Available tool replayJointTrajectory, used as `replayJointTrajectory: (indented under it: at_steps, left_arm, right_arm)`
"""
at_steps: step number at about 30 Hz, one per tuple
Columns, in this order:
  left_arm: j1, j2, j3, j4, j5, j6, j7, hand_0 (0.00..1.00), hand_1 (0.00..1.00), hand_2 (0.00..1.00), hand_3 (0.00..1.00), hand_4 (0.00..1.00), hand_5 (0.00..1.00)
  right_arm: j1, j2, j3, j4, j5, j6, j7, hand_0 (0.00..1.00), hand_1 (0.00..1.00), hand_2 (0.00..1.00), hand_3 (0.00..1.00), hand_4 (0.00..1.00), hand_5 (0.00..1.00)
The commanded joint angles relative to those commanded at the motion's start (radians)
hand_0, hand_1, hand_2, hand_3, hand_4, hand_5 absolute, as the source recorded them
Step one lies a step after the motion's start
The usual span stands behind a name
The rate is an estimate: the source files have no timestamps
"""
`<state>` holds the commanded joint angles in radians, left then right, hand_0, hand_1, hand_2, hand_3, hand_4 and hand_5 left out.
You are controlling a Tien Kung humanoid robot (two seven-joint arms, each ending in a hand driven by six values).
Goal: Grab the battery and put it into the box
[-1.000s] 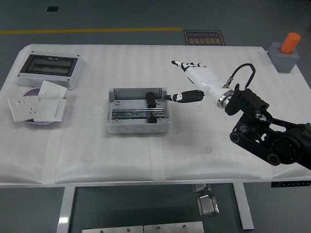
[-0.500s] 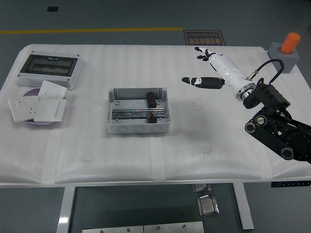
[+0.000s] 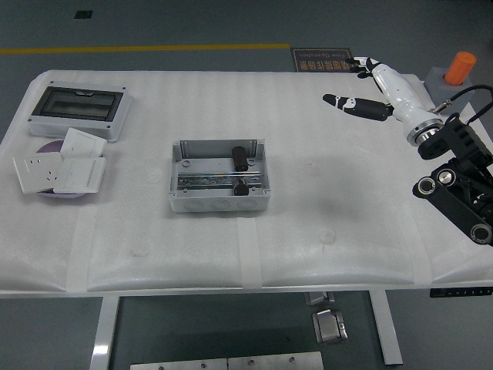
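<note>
Inside the box (image 3: pixel 219 176) lies the battery (image 3: pixel 239 157); right hand (image 3: pixel 381 86) fingers spread, empty.

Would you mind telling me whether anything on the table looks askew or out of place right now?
Mostly tidy. The white switch plates at the left are heaped unevenly, overlapping and tilted on a purple dish. The battery sits inside the grey box, and the right hand hangs open, holding nothing.

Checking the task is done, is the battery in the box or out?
In: the black cylindrical battery lies inside the open grey metal box, while the right hand holds nothing.
</note>
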<state>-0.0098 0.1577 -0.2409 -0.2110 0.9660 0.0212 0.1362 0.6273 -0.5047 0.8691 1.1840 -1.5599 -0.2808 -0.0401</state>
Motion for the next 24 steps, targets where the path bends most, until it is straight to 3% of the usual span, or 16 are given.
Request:
replayJointTrajectory:
  at_steps: [5, 6, 11, 12, 17, 18, 23, 24]
  left_arm:
    - [0.0, 0.0, 0.004, 0.0, -0.006, 0.002, -0.001, 0.608, 0.629, 0.451, 0.622, 0.55, 0.491]
    - [0.0, 0.0, 0.005, 0.001, -0.007, 0.002, -0.001, 0.608, 0.628, 0.452, 0.622, 0.551, 0.489]
    - [0.002, -0.001, 0.008, 0.001, -0.01, 0.003, 0.0, 0.608, 0.628, 0.452, 0.622, 0.551, 0.489]
    - [0.002, -0.001, 0.008, 0.002, -0.011, 0.003, 0.0, 0.608, 0.628, 0.451, 0.623, 0.558, 0.488]
    - [0.004, -0.002, 0.01, 0.002, -0.012, 0.001, 0.007, 0.608, 0.628, 0.451, 0.623, 0.558, 0.488]
    - [0.005, -0.002, 0.01, 0.002, -0.012, 0.0, 0.008, 0.608, 0.629, 0.454, 0.623, 0.57, 0.481]
    - [0.007, -0.003, 0.012, 0.002, -0.012, -0.001, 0.011, 0.608, 0.629, 0.454, 0.623, 0.57, 0.481]
    - [0.007, -0.003, 0.012, 0.002, -0.012, -0.002, 0.012, 0.608, 0.63, 0.46, 0.624, 0.576, 0.479]
  right_arm:
    - [-0.019, -0.005, 0.055, 0.008, 0.007, -0.013, 0.009, 0.915, 0.77, 0.825, 0.867, 0.998, 0.639]
    - [-0.023, -0.005, 0.065, 0.01, 0.008, -0.015, 0.01, 0.925, 0.853, 0.99, 0.876, 0.998, 0.631]
    - [-0.037, -0.009, 0.099, 0.019, 0.01, -0.024, 0.014, 0.925, 0.853, 0.99, 0.876, 0.998, 0.631]
    - [-0.04, -0.01, 0.104, 0.021, 0.01, -0.027, 0.014, 0.925, 0.882, 0.972, 0.923, 0.998, 0.636]
    - [-0.051, -0.012, 0.126, 0.028, 0.007, -0.038, 0.013, 0.925, 0.882, 0.972, 0.923, 0.998, 0.636]
    - [-0.053, -0.012, 0.13, 0.028, 0.006, -0.038, 0.012, 0.919, 0.857, 0.888, 0.914, 0.998, 0.649]
    - [-0.063, -0.015, 0.153, 0.031, 0.004, -0.039, 0.012, 0.919, 0.857, 0.888, 0.914, 0.998, 0.649]
    - [-0.065, -0.016, 0.157, 0.032, 0.003, -0.038, 0.012, 0.909, 0.822, 0.803, 0.818, 0.841, 0.569]
